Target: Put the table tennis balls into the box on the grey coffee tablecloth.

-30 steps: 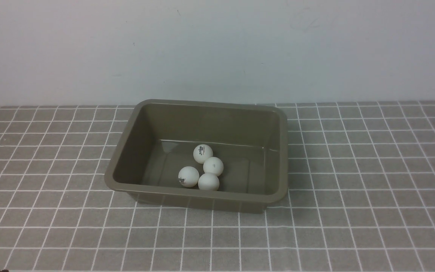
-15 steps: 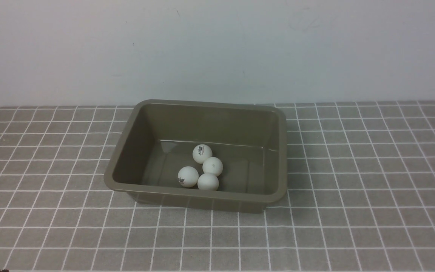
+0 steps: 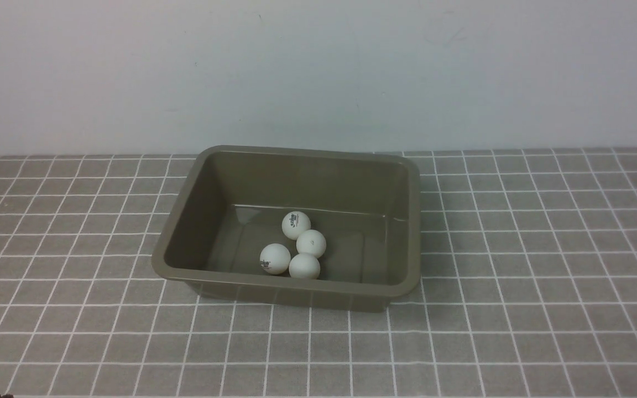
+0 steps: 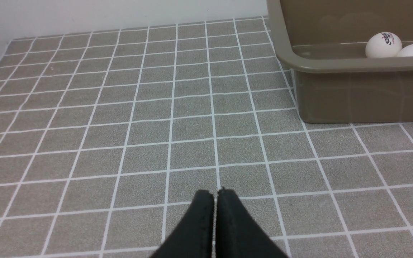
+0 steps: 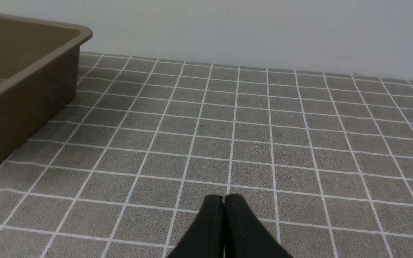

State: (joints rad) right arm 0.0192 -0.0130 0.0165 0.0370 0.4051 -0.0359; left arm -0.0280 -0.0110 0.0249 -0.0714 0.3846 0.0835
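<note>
The grey coffee tablecloth (image 3: 517,249) covered the whole surface, its white grid running up to a pale wall (image 3: 318,72) behind. The box (image 3: 291,287) sat on the cloth near the middle, toward the wall. Four table tennis balls (image 3: 296,246) lay clustered on the box floor close to its near wall, touching one another; at least two carried a dark printed logo. The left end effector (image 4: 215,195) hung low over bare cloth, well apart from the box, its fingers pressed together on nothing. The right end effector (image 5: 223,200) did likewise on the opposite side, fingers pressed together and empty.
</note>
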